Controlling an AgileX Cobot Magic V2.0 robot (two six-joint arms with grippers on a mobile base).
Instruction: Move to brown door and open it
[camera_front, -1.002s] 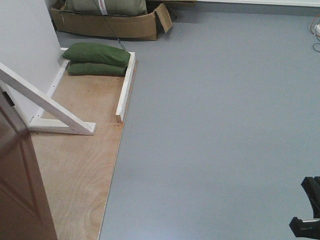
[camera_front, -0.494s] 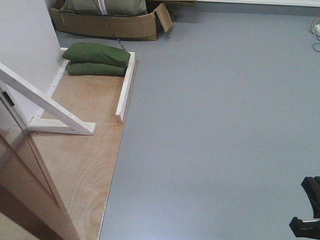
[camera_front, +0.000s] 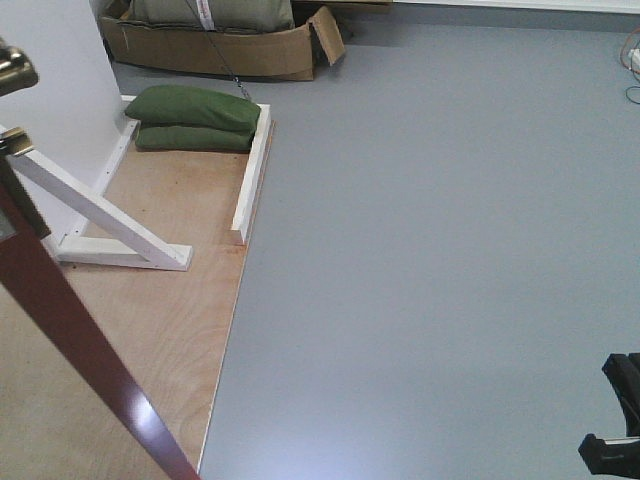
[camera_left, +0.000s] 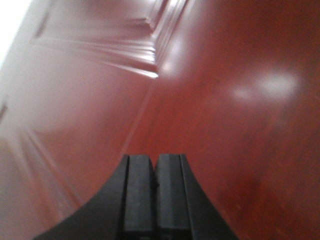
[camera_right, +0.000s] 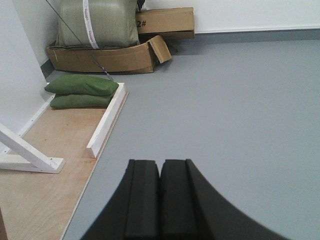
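**Door swung edge-on to the front camera**

A second ago the brown door showed its broad panelled face in the lower left corner. Now it has swung round so that only its narrow edge (camera_front: 95, 355) shows, a dark reddish strip running on a slant from the left side down to the bottom. A brass-coloured handle (camera_front: 12, 65) has come into sight at the top left.

Seen from the left wrist, the door (camera_left: 225, 100) fills the whole view. It is glossy red-brown wood with raised panel mouldings and bright glare spots. The left gripper (camera_left: 154, 165) sits close before it with its two black fingers pressed together and nothing between them. I cannot tell whether it touches the wood.

The right gripper (camera_right: 160, 170) is also pressed together and empty, hanging over the grey floor (camera_front: 430, 250) well away from the door.

The door stands on a plywood base (camera_front: 170, 330), beside a white slanted brace (camera_front: 100, 215). Two green sandbags (camera_front: 195, 108) lie stacked at the far end of the base.

Beyond them a torn cardboard tray (camera_front: 220, 50) holds a pale green sack (camera_right: 95, 22) with a white printed band, its letters too small to read. A cardboard box (camera_right: 165, 20) behind it is marked "2#".
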